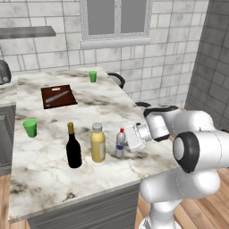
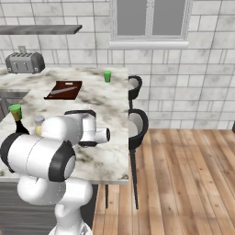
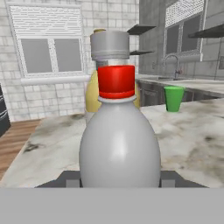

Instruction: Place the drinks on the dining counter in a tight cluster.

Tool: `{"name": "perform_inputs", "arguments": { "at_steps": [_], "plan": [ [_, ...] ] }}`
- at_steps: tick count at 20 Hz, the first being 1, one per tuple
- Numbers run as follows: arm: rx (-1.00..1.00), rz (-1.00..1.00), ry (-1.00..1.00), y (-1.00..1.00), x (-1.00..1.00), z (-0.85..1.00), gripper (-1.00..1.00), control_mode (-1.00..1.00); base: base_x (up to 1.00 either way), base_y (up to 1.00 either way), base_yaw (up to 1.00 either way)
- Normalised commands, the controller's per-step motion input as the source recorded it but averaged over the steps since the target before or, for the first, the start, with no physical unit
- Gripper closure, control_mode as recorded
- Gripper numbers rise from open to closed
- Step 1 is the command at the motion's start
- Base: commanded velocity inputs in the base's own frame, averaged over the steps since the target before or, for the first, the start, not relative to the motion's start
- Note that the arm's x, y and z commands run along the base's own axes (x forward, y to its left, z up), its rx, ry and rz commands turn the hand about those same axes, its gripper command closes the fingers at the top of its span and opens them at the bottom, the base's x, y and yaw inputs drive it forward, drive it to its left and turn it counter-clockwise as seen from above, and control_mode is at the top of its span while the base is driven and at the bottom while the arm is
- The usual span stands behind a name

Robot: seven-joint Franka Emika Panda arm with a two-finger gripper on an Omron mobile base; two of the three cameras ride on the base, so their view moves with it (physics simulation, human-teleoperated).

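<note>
The pincer (image 1: 126, 142) sits level at the small bottle (image 1: 120, 143), coming at it from the right along the tabletop (image 1: 53, 170), and the hand view looks straight onto the bottle's grey body and red cap (image 3: 116, 81) with the dark fingertips (image 3: 72, 183) just showing on either side of its base. The jaws look narrowed around the bottle's lower body, so I judge it held, though the actual contact is cut off at the bottom of that view. The bottle stands upright, long axis vertical, on the near part of the tabletop, just right of the yellow bottle (image 1: 98, 143); the wine bottle (image 1: 73, 147) stands a little further left, so the three form a row with small gaps. The relation that matters for the next move: the yellow bottle lies directly beyond the small one along the pincer's line of reach, its pale cap (image 3: 109, 43) rising behind the red one, so closing the gap means a short push or carry straight ahead. In the right base view the arm hides nearly all three bottles. Whether the small bottle touches the yellow one I cannot tell. Two green cups (image 1: 30, 128) and a cutting board (image 1: 58, 96) lie well apart from the row.
</note>
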Motion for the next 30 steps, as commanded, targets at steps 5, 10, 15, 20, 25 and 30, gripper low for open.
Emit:
{"name": "perform_inputs", "arguments": {
  "at_steps": [5,10,15,20,25,30],
  "plan": [
    [0.00,0.00,0.00,0.00,0.41,-0.06,1.00,-1.00,0.00,0.00,0.00],
    [0.00,0.00,0.00,0.00,0.33,-0.15,1.00,-1.00,0.00,0.00,0.00],
    [0.00,0.00,0.00,0.00,-0.06,-0.21,1.00,-1.00,0.00,0.00,0.00],
    [0.00,0.00,0.00,0.00,-0.02,-0.33,1.00,-1.00,0.00,0.00,0.00],
    [0.00,0.00,0.00,0.00,-0.03,-0.08,1.00,-1.00,0.00,0.00,0.00],
    [0.00,0.00,-0.01,0.00,-0.11,0.00,1.00,-1.00,0.00,0.00,0.00]
  ]
}}
